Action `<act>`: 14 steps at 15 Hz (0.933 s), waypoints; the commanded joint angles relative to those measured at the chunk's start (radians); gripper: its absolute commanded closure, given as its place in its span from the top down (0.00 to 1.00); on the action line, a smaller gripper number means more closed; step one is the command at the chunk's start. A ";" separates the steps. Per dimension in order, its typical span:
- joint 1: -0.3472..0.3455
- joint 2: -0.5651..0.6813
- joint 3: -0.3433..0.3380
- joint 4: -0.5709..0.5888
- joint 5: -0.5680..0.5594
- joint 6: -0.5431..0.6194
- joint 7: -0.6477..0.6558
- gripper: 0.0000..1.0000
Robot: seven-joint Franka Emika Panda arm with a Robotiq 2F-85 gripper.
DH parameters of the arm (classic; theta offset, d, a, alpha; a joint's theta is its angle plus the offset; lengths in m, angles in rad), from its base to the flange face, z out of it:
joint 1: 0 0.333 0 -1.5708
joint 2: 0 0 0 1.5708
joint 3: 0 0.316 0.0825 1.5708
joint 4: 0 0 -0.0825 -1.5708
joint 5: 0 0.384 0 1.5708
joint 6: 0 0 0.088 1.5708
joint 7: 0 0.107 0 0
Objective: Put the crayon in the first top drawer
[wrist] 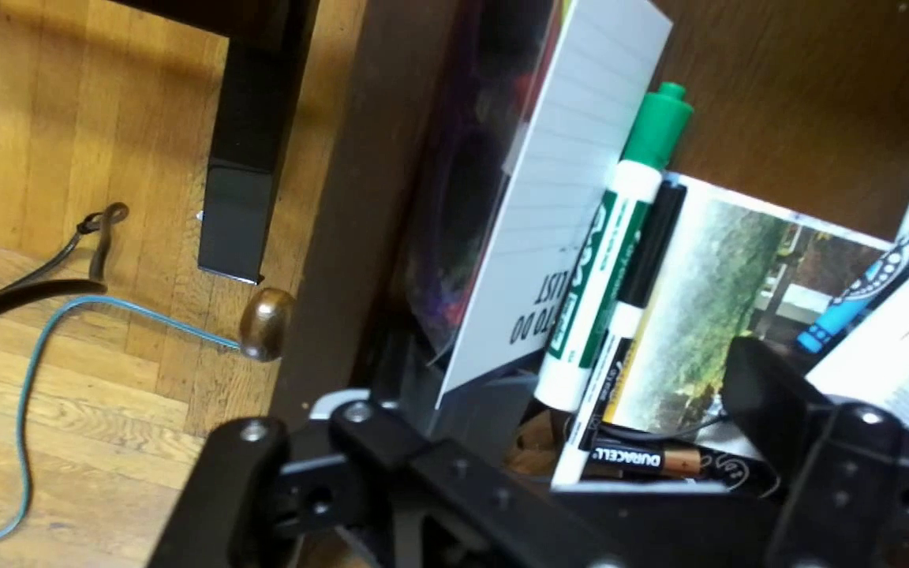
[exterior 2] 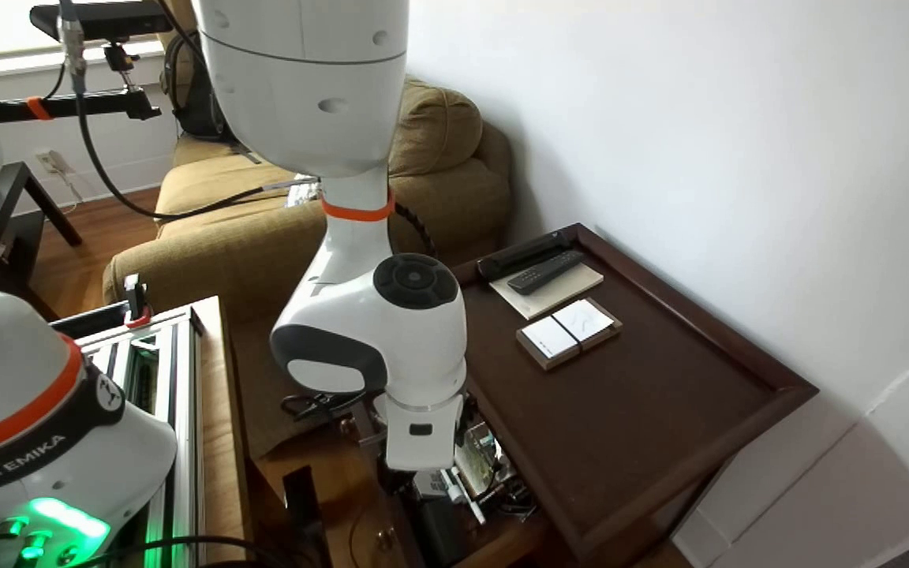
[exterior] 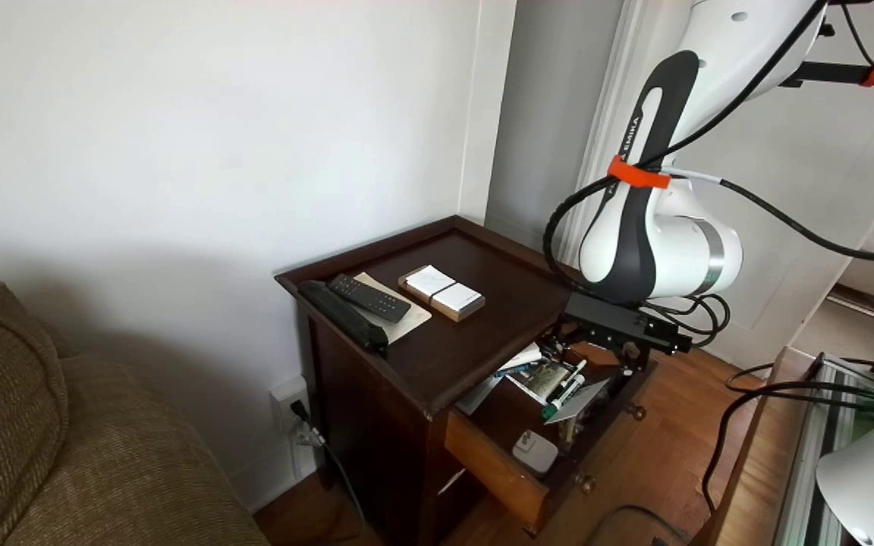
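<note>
The top drawer (exterior: 494,474) of the dark brown side table is pulled out, with loose items inside; its front wall (wrist: 379,150) shows in the wrist view. A blue crayon (wrist: 884,272) lies inside it, at the right of the wrist view, partly over a photo and beside white paper. A small blue strip in an exterior view (exterior: 517,369) looks like the same crayon. My gripper (wrist: 573,371) is open, its fingers wide apart with nothing held, above the drawer. The crayon lies outside the right finger. In an exterior view, the gripper (exterior: 595,356) is over the drawer's far part.
A green marker (wrist: 600,252), a black-capped marker, a to-do card (wrist: 573,166) and a battery (wrist: 644,459) lie in the drawer. The table top (exterior 2: 652,410) overhangs its back and bears remotes (exterior: 369,297) and a banded notepad (exterior: 443,292). A sofa stands nearby.
</note>
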 commanded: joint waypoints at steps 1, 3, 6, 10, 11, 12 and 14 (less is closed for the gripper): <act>0.056 -0.085 -0.017 -0.017 0.017 -0.098 -0.062 1.00; 0.116 -0.112 -0.053 -0.018 0.023 -0.157 -0.093 1.00; 0.233 -0.149 -0.131 -0.017 0.009 -0.238 -0.144 1.00; 0.409 -0.178 -0.264 -0.020 -0.038 -0.277 -0.199 1.00; 0.448 -0.182 -0.290 -0.026 -0.052 -0.256 -0.218 1.00; 0.484 -0.187 -0.316 -0.031 -0.067 -0.235 -0.235 1.00; 0.493 -0.206 -0.316 -0.034 -0.089 -0.203 -0.292 1.00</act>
